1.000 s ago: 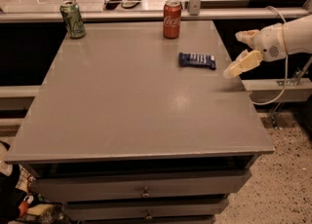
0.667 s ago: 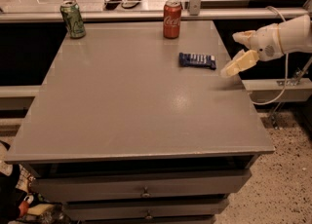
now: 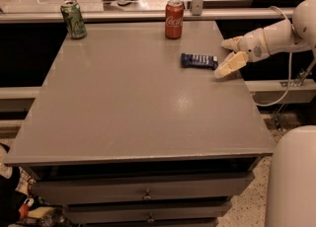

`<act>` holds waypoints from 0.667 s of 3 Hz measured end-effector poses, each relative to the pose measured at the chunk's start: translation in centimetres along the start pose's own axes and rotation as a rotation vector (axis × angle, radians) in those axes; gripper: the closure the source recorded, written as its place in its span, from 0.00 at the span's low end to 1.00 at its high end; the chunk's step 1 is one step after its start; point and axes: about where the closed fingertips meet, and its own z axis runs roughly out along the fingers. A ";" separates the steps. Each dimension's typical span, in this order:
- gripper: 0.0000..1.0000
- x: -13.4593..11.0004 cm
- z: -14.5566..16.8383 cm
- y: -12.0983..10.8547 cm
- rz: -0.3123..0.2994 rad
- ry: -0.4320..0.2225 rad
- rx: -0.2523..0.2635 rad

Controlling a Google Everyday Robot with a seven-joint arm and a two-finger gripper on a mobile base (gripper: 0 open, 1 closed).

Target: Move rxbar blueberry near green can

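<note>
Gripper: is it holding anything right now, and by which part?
Nothing is held. The gripper is open, just right of the rxbar blueberry, which lies flat on the table, ungrasped.

The green can (image 3: 73, 19) stood at the counter's (image 3: 138, 122) far left corner, the Coca-Cola can (image 3: 174, 19) at the far edge, the rxbar blueberry (image 3: 198, 60) near the right edge, the gripper (image 3: 228, 56) just right of it.

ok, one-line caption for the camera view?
Open two-finger gripper just right of the flat dark-blue rxbar blueberry on the grey table; green drink can at the far-left corner.
</note>
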 end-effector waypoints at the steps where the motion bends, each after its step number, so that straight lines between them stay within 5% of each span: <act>1: 0.00 0.0 0.9 -0.2 -0.005 -0.017 -0.022; 2: 0.00 0.0 0.9 -0.2 -0.005 -0.017 -0.022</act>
